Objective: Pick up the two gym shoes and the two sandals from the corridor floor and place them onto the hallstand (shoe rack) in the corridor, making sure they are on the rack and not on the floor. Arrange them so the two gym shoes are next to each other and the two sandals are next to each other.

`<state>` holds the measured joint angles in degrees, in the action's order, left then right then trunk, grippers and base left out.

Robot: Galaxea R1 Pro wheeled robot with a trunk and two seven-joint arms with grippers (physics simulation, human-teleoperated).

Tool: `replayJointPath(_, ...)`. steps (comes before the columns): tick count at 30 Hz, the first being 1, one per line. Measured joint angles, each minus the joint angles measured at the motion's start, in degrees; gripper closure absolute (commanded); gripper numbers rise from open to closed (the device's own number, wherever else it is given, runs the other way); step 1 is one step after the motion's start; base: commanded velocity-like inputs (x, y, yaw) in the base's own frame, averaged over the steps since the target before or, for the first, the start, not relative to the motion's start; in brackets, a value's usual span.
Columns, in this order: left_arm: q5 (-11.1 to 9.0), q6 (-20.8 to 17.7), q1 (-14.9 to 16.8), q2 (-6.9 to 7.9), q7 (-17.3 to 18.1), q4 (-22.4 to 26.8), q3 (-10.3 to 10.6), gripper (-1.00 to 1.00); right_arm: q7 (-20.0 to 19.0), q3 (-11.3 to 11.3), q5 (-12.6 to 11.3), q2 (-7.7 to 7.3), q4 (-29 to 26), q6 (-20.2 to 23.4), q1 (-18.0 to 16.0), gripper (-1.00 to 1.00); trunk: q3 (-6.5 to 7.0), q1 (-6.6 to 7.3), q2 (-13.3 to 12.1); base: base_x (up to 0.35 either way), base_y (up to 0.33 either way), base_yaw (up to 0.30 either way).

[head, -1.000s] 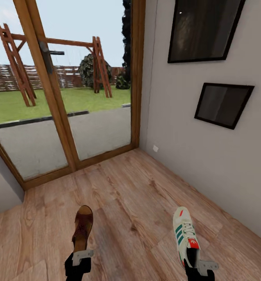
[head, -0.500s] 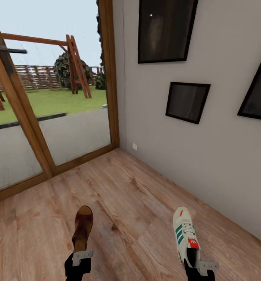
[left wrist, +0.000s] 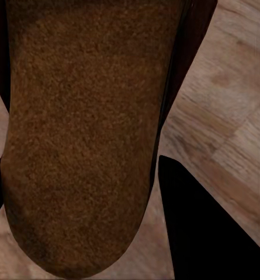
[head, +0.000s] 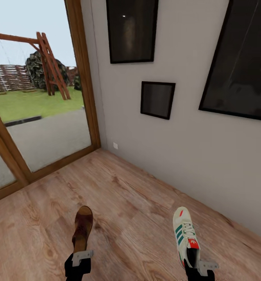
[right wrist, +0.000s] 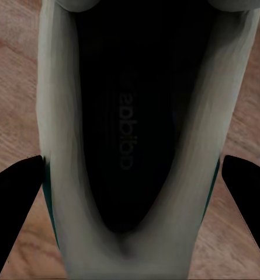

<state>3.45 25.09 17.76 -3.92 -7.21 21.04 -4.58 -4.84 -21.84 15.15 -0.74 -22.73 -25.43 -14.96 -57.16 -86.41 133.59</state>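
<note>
A dark brown sandal (head: 83, 228) sticks forward out of my left gripper (head: 79, 258), which is shut on its heel end, low in the head view. Its tan footbed (left wrist: 77, 128) runs between the dark fingers (left wrist: 205, 227) in the left wrist view. My right gripper (head: 197, 263) is shut on the heel of a white gym shoe (head: 184, 230) with green stripes and a red tongue patch. The shoe's dark opening (right wrist: 127, 116) sits between the fingers (right wrist: 16, 198) in the right wrist view. Both are held above the corridor floor (head: 134, 210). The hallstand is out of view.
A grey wall (head: 193, 148) runs along the right, hung with dark framed pictures (head: 157, 99). A wood-framed glass door (head: 40, 128) onto a garden stands at the left. A small white socket (head: 115, 145) sits low on the wall near the corner.
The whole view has swung to the right: the door has slid leftward and more of the wall and its pictures shows. The sandal and gym shoe stay held as before.
</note>
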Motion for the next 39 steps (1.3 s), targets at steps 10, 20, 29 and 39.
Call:
replayJointPath(10,-0.08,0.0,-0.01,0.02,-0.01,-0.04,0.02,1.0,0.0,0.0,0.06,0.0,0.01,0.0,0.0,1.0,0.0,0.0,0.0,0.0,0.0,-0.3)
replayJointPath(20,-0.08,0.0,-0.02,0.02,-0.01,-0.04,0.02,1.0,0.0,0.0,0.07,0.0,0.01,0.0,0.0,1.0,0.0,0.0,0.0,0.0,0.0,-0.3)
replayJointPath(29,-0.03,0.0,0.0,-0.02,-0.01,-0.04,0.09,1.0,0.0,0.0,0.05,0.0,0.01,0.0,0.0,1.0,0.0,0.0,0.0,0.0,0.0,-0.3)
replayJointPath(39,-0.02,0.0,0.0,-0.04,-0.01,-0.04,0.07,1.0,0.0,0.0,0.01,0.0,0.01,0.0,0.0,1.0,0.0,0.0,0.0,0.0,0.0,-0.3)
